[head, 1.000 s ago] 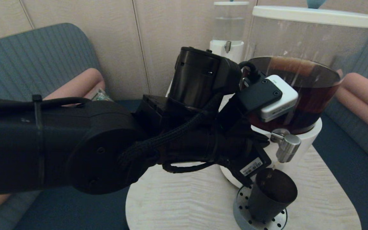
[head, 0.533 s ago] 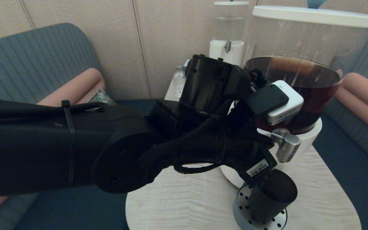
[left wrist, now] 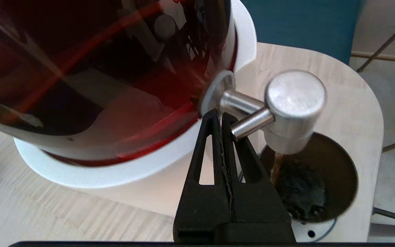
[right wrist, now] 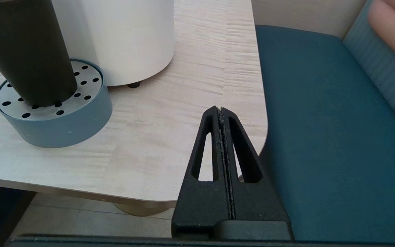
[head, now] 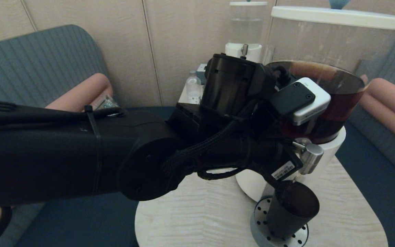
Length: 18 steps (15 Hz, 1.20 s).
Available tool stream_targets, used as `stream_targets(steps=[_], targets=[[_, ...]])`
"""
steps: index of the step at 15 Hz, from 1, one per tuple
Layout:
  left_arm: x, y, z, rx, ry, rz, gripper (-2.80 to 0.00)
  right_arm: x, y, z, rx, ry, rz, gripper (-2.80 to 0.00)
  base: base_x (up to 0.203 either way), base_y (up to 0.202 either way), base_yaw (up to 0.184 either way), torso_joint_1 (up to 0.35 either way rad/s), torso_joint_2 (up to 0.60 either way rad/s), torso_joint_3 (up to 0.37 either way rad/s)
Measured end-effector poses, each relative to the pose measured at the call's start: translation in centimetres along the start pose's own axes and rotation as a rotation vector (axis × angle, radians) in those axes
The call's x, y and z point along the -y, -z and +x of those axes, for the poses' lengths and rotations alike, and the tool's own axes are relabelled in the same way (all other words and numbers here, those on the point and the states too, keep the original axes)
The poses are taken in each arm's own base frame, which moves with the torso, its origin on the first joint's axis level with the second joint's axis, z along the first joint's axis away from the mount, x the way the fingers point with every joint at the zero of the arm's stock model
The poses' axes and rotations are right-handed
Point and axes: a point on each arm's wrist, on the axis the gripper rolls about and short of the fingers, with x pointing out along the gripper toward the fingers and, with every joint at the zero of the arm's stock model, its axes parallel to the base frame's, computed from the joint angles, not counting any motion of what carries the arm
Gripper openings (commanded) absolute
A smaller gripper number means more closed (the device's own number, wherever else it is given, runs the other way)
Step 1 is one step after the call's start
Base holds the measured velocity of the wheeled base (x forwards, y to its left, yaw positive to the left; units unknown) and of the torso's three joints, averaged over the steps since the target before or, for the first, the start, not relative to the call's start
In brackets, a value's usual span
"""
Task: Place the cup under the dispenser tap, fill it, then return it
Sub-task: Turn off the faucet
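1. The cup (head: 291,214) stands upright on the round perforated drip tray (right wrist: 53,116), directly under the dispenser tap (left wrist: 291,109). A thin dark stream falls from the spout into it, and dark liquid shows low in its bottom.
2. Progress, as I judge it: placing is done and filling is under way. Finishing the fill, stopping the flow and returning the cup remain.
3. The left tool (left wrist: 222,118) has its fingers pressed together with nothing between them. Its tips sit against the tap's thin side lever, just beside the dispenser's white base (left wrist: 122,171), apparently pushing the lever.
4. The left arm reaches across the worktop (head: 197,219) from the robot's left, wrist close to the tank.
5. The right tool (right wrist: 220,113), likewise closed and empty, hangs idle at the worktop's edge, above the blue seat (right wrist: 327,137).
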Motion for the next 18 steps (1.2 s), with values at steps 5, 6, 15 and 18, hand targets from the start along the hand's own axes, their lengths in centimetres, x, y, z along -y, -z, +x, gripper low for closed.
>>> stream_targets(steps=[5,6,15,18], targets=[[0.4,-1.0,1.1,0.016,-0.030,0.009,-2.80,0.0,0.0,0.0,0.000,0.000,0.000,-2.80,0.000,0.000,0.000,0.000,0.00,0.000],[0.5,-1.3,1.4,0.025,-0.030,0.011,-2.80,0.0,0.0,0.0,0.000,0.000,0.000,-2.80,0.000,0.000,0.000,0.000,0.00,0.000],[1.5,-1.5,2.6,0.038,-0.020,0.019,-2.80,0.0,0.0,0.0,0.000,0.000,0.000,-2.80,0.000,0.000,0.000,0.000,0.00,0.000],[1.8,-1.5,2.6,0.036,-0.016,0.020,-2.80,0.0,0.0,0.0,0.000,0.000,0.000,-2.80,0.000,0.000,0.000,0.000,0.00,0.000]])
